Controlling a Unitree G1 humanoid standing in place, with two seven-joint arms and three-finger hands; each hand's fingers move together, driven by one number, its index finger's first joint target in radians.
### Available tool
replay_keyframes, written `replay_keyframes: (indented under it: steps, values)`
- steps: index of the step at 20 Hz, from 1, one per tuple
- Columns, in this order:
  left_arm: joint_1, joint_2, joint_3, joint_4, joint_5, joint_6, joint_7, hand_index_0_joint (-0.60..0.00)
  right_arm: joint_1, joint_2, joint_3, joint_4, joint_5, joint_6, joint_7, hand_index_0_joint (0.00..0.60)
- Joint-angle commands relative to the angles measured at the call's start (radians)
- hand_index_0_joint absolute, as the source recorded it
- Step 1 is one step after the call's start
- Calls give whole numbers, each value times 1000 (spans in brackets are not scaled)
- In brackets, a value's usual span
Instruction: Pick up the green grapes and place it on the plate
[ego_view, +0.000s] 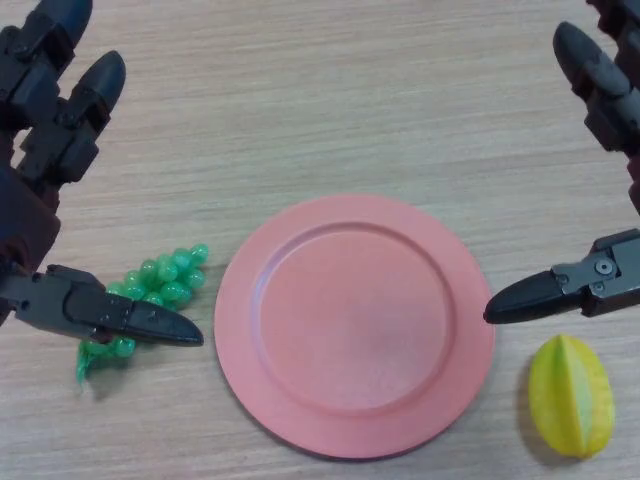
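Note:
A bunch of green grapes lies on the wooden table, just left of a pink plate. My left hand is at the left edge, open, its thumb lying over the lower part of the bunch and hiding it. Whether the thumb touches the grapes I cannot tell. My right hand is at the right edge, open and empty, its thumb pointing toward the plate's right rim. The plate holds nothing.
A yellow-green starfruit lies on the table at the lower right, below my right thumb and just right of the plate.

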Motion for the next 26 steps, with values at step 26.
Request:
replay_keyframes:
  steps: [26]
  values:
    - [-32,133,-55,700,1187,-605,-118,0,-21,-21,-75,-34,-17,-135,-8,0]
